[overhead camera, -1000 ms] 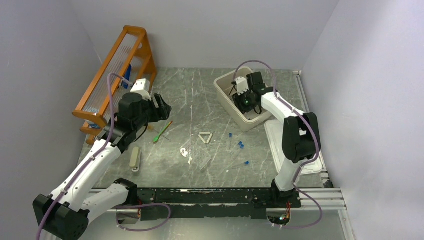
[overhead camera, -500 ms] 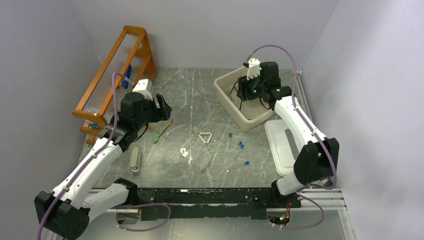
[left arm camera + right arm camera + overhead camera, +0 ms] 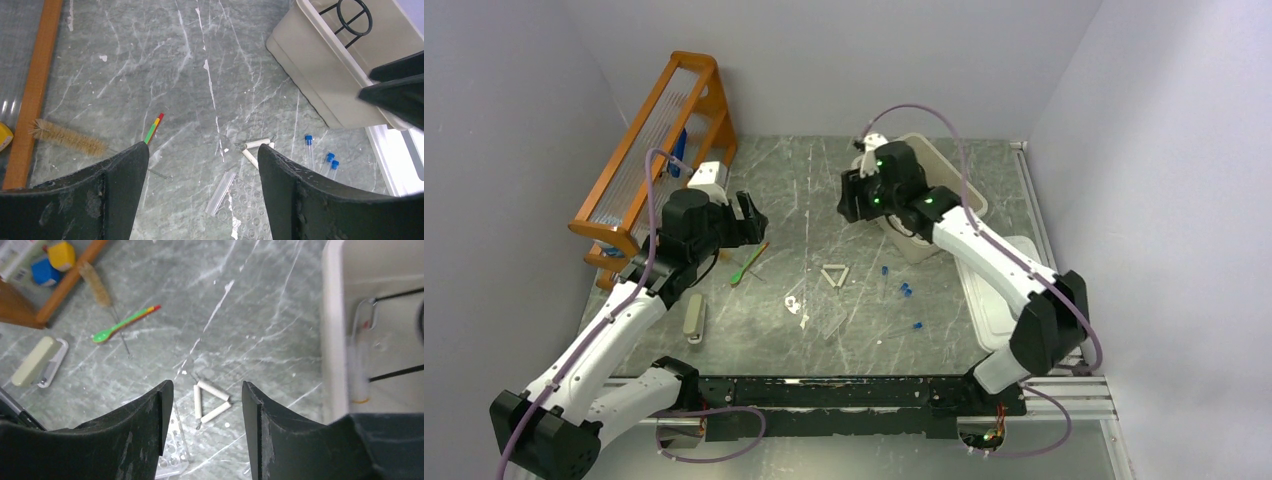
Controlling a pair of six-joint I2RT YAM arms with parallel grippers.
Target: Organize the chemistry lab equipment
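Now, wire ring binned, left gripper and right gripper hang spread and empty; the white triangle probably needs pinching next.

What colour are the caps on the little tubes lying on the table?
Blue caps, clearest in the left wrist view.

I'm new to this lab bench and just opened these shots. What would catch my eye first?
The tall orange rack at the far left stands out most. Next comes the beige bin at the far right, with a black ring inside. Between them lie scattered small items: a white triangle, a green spoon and blue-capped tubes.
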